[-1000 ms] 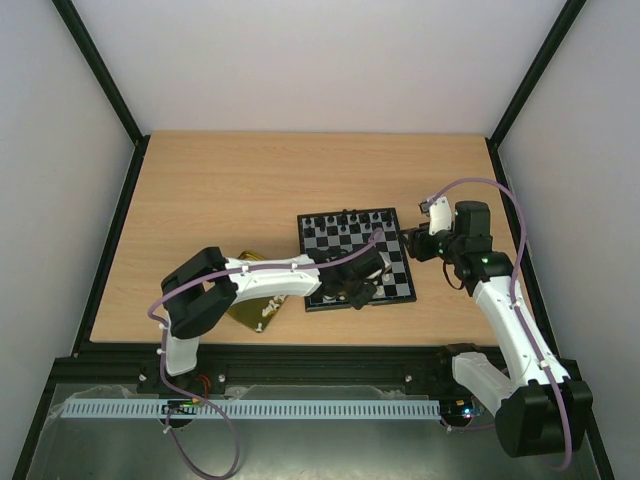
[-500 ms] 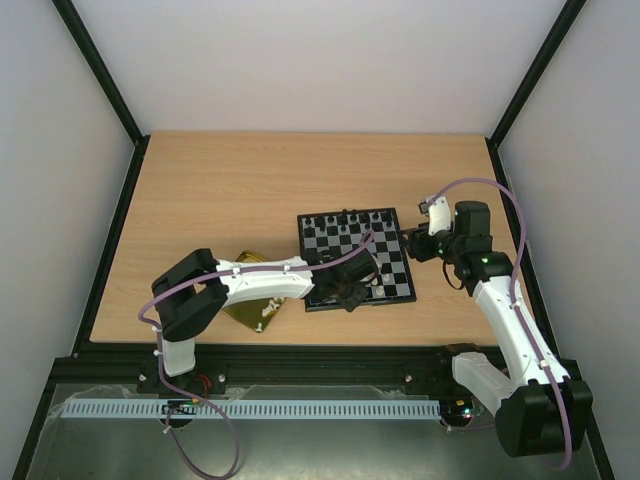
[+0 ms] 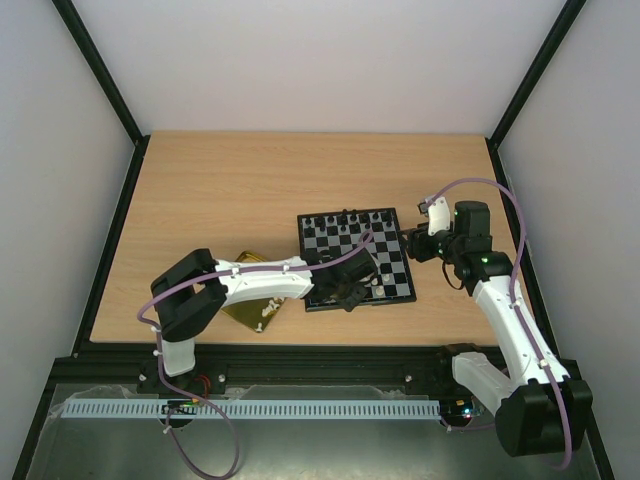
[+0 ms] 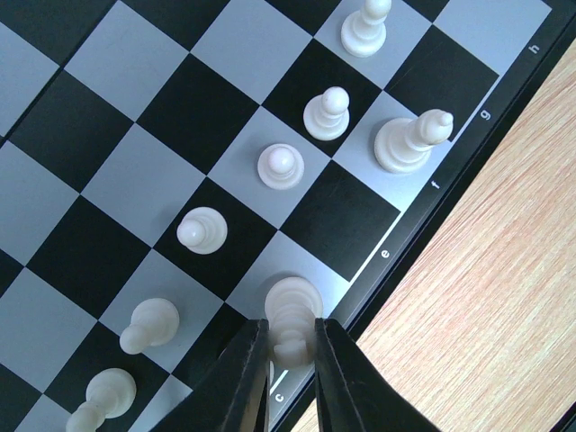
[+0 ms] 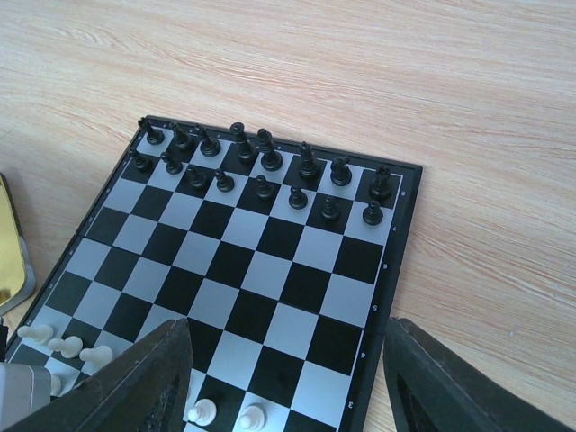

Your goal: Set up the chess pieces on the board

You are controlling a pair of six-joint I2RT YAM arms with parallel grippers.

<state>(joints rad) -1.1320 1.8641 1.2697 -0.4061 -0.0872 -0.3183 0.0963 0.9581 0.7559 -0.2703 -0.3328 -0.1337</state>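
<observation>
The board [image 3: 392, 262] lies mid-table, with black chessmen [image 3: 345, 218] along its far rows. In the left wrist view my left gripper [image 4: 290, 349] is shut on a white piece [image 4: 292, 310]. The piece stands upright over a light square at the board's rim [image 4: 423, 225], between the letters c and e. White pawns [image 4: 278, 166] and a taller white piece [image 4: 409, 142] stand nearby. My right gripper [image 5: 288, 387] is open wide and empty. It hovers over the board's right side [image 5: 396, 252], and it also shows in the top view [image 3: 413, 243].
A gold tray [image 3: 243, 312] holding a few white pieces lies left of the board, under the left arm. Its corner shows in the right wrist view [image 5: 11, 270]. Black chessmen [image 5: 261, 162] fill two far rows. Bare wood lies beyond the board.
My left gripper has moved a little to the left along the board's near edge. The right arm has not moved.
</observation>
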